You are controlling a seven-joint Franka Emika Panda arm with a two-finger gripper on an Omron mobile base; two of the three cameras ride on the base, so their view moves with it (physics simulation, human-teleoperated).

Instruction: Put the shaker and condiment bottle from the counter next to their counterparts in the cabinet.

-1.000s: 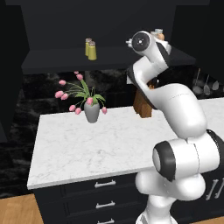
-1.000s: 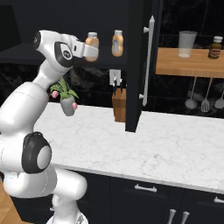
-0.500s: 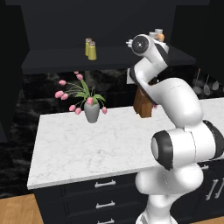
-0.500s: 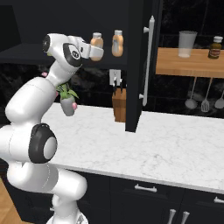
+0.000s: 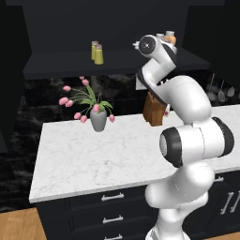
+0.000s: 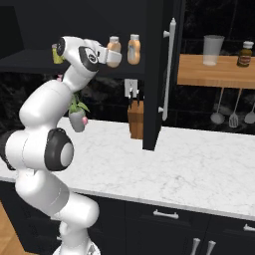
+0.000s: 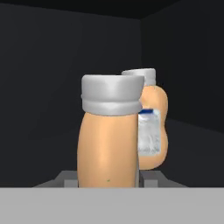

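My gripper (image 6: 113,56) is shut on the condiment bottle (image 6: 114,50), a rounded orange bottle with a pale grey cap, inside the black cabinet (image 5: 56,28). In the hand view this bottle (image 7: 109,140) stands upright between my fingertips (image 7: 151,178). Its counterpart (image 7: 153,131), with a grey label, is just behind and to the right. In the right base view the counterpart (image 6: 133,49) is close beside the held bottle on the shelf (image 6: 30,62). Two yellow-green shakers (image 5: 97,52) stand together further left on the shelf (image 5: 56,64). Whether the held bottle rests on the shelf is hidden.
The open black cabinet door (image 6: 154,74) with its long silver handle hangs right of the bottles. On the white counter (image 5: 117,154) stand a vase of pink tulips (image 5: 97,117) and a wooden knife block (image 6: 135,118). A wooden wall shelf (image 6: 214,74) carries a glass and a jar, with utensils hanging below.
My hand has carried the held orange bottle a little to the right and slightly lower, closer to the matching bottle on the shelf. The shakers have stayed put.
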